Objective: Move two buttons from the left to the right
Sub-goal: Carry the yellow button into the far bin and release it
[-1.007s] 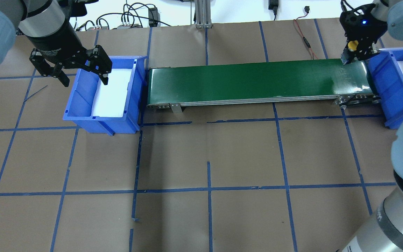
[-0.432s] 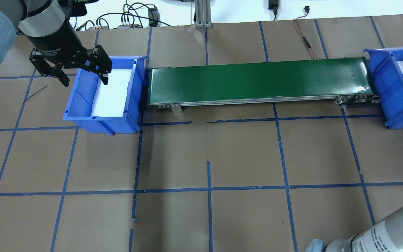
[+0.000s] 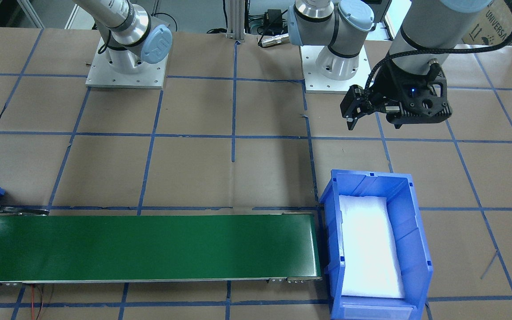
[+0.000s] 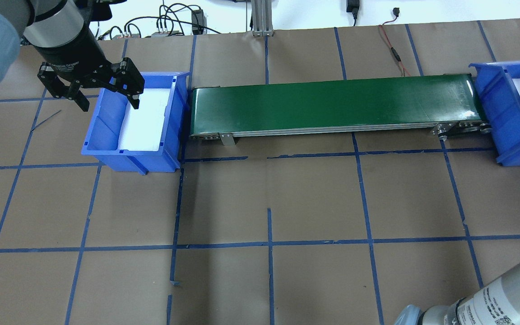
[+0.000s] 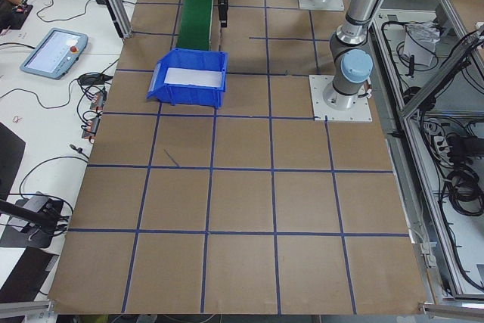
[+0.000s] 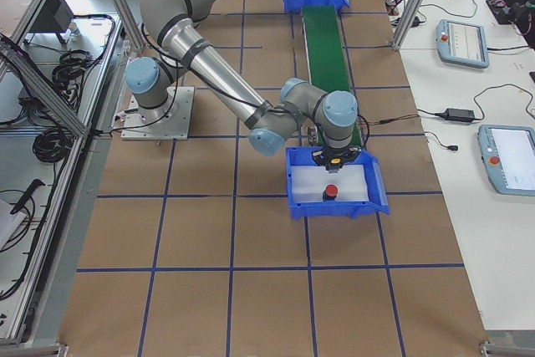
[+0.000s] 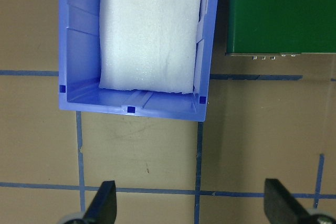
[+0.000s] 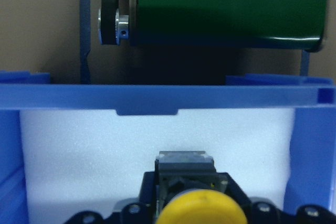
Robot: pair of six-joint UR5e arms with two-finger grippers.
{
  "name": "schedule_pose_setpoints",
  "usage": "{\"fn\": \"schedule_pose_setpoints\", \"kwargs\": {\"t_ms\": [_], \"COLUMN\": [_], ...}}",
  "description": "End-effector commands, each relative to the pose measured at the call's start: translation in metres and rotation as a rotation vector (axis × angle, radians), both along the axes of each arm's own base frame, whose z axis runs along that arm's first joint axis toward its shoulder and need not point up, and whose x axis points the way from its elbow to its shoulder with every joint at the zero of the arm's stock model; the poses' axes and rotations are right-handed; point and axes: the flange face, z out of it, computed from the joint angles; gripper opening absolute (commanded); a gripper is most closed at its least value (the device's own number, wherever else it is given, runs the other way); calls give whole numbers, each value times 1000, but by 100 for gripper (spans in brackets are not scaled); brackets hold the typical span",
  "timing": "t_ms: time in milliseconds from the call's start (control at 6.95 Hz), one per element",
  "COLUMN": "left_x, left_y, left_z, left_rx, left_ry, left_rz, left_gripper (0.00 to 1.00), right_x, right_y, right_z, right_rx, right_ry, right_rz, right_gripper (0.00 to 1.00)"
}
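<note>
Left bin (image 4: 106, 118): blue, at the left end of the green conveyor belt (image 4: 332, 104). Contents: a white foam pad (image 4: 145, 119) on the floor.

Left gripper (image 4: 108, 104): hovers over the bin's front wall, fingers spread wide, grasping nothing.

Right bin (image 6: 334, 208): blue, at the belt's right end, lined with white foam. Red button (image 6: 331, 192) stands on the foam, cap up.

Right gripper (image 6: 334, 155): inside the right bin, clenched on the yellow button (image 8: 202, 209), cap up, over the foam. Yellow is close beside red, not touching it. Cannot tell whether the yellow button's body touches the foam.
</note>
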Motion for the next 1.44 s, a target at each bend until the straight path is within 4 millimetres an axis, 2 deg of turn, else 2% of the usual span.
{"fn": "schedule_pose_setpoints", "kwargs": {"t_ms": [0,144,288,432,575,719,863,1007,1151,1295], "left_x": [0,0,0,0,0,0,0,1,1,1], "left_y": [0,0,-1,0,-1,-1,-1,-1,0,-1], "left_z": [0,0,1,1,1,1,1,1,2,1], "left_rx": [1,0,-5,-2,-6,-3,-5,-5,-6,-5], "left_ry": [0,0,-1,0,-1,-1,-1,-1,-1,-1], "left_rz": [0,0,0,0,0,0,0,2,2,2], "left_gripper": [100,100,100,100,100,100,100,100,100,100], "right_x": [-9,-17,-17,-16,-16,-14,-7,7,27,54], "right_y": [-6,1,4,5,6,9,20,37,55,80], "right_z": [-38,-38,-41,-41,-40,-27,4,48,89,133], "right_rx": [29,48,69,77,79,101,126,146,169,203], "right_ry": [-11,-5,-17,-23,-24,-31,-33,-52,-67,-99], "right_rz": [4,-10,-19,-45,-48,-51,-103,-151,-250,-450], "right_gripper": [7,10,80,100,100,100,100,100,100,100]}}
